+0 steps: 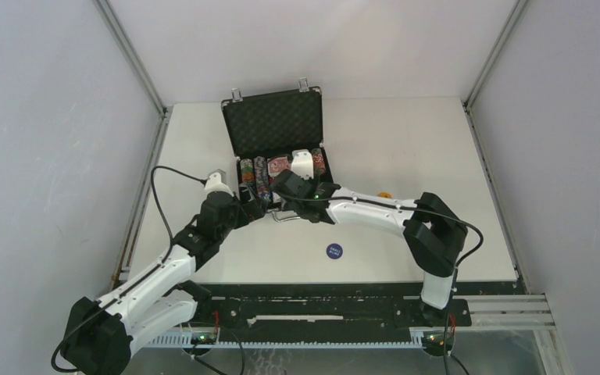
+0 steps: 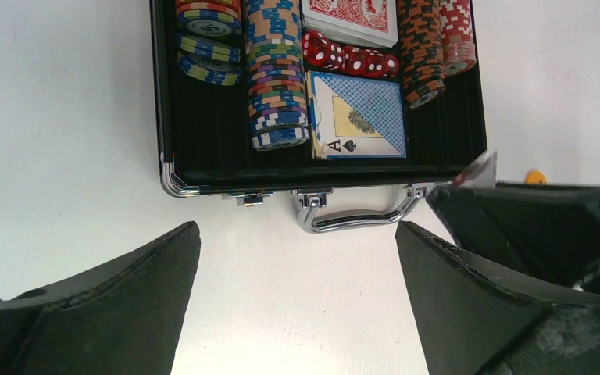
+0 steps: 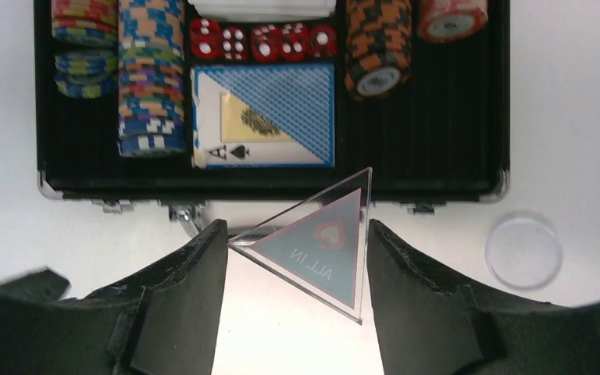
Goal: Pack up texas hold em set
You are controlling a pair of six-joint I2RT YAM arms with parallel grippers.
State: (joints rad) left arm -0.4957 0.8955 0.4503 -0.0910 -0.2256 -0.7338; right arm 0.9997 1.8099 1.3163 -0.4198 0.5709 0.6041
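Both the left gripper (image 1: pixel 254 209) and right gripper (image 1: pixel 285 191) sit at the front edge of the open briefcase (image 1: pixel 273 125) overhead. Left wrist: the left gripper gapes wide in front of the briefcase handle (image 2: pixel 355 221), with poker chips (image 2: pixel 277 78), red dice (image 2: pixel 344 56) and a blue deck (image 2: pixel 359 117) inside. Right wrist: the right gripper pinches a clear triangular "ALL IN" marker (image 3: pixel 320 242) in front of the briefcase, a clear disc (image 3: pixel 524 251) nearby.

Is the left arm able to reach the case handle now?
Probably yes: the open left claw faces the handle, only bare table between, though the right claw, holding a triangle, is close beside.
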